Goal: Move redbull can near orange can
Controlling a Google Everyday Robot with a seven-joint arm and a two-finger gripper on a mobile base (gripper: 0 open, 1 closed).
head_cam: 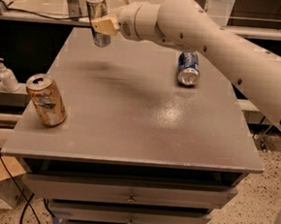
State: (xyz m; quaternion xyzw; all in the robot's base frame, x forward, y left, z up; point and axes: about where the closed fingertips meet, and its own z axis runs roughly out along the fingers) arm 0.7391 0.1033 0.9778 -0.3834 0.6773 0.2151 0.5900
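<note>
The redbull can [97,18] is slim and silver-grey. My gripper [102,25] is shut on it and holds it upright above the far left part of the grey table [129,132]. The orange can [45,100] stands near the table's front left edge, tilted slightly, with a silver top. It is well apart from the held can, nearer the camera and to the left. My white arm [223,42] reaches in from the right across the table.
A blue can [188,68] with white marks lies on its side at the right of the table. A white pump bottle [6,75] stands on a shelf left of the table. Drawers [131,193] are below the tabletop.
</note>
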